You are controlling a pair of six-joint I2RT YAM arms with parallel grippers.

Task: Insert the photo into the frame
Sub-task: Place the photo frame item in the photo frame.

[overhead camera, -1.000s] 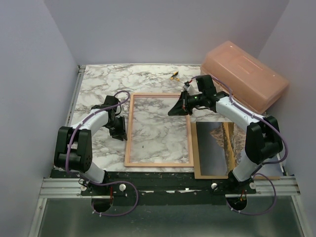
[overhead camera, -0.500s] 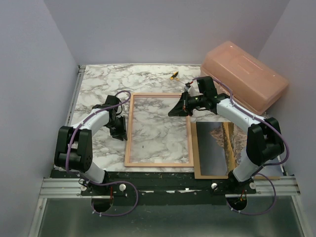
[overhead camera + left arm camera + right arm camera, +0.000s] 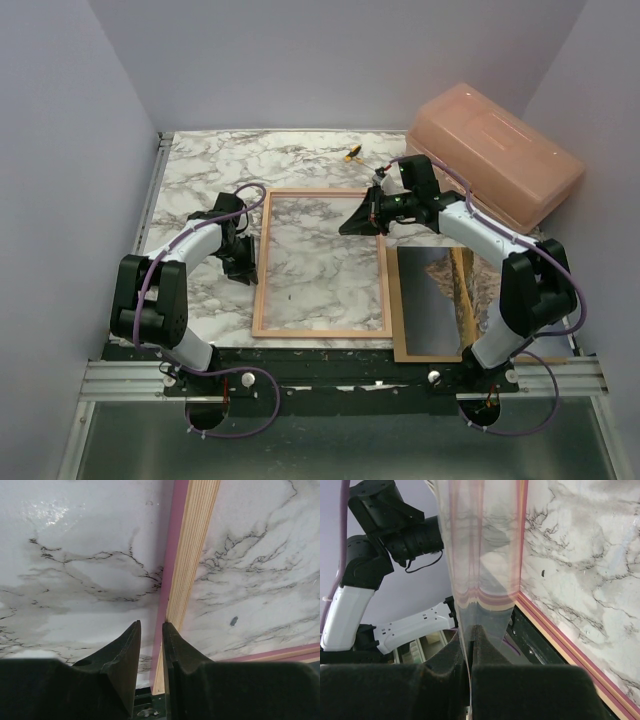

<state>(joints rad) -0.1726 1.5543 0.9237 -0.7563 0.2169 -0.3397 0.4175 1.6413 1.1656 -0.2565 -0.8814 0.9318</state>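
Right tool (image 3: 469, 628) was clamped on a clear sheet (image 3: 482, 555); the photo (image 3: 430, 300) was seen lower right, below it, long side up-down.

overhead view: bright, even, soft light from above. the pale lilac walls (image 3: 330, 60) look flat, and the marble table (image 3: 210, 160) carries only faint, soft-edged shadows beneath the arms. a mild sheen lies on top of the salmon box (image 3: 495, 140). the bottom strip of the picture is dimmer and grey.

left wrist view: white glare on the marble in the upper left. the frame (image 3: 192, 555) edge is crisp. the left gripper (image 3: 151, 625) at the bottom is near-black and soft.

right wrist view: the clear sheet (image 3: 480, 555) up the middle is smeared with pink and yellow reflections. the right gripper (image 3: 470, 628) below is dark and blurred. the marble at right is sharp.
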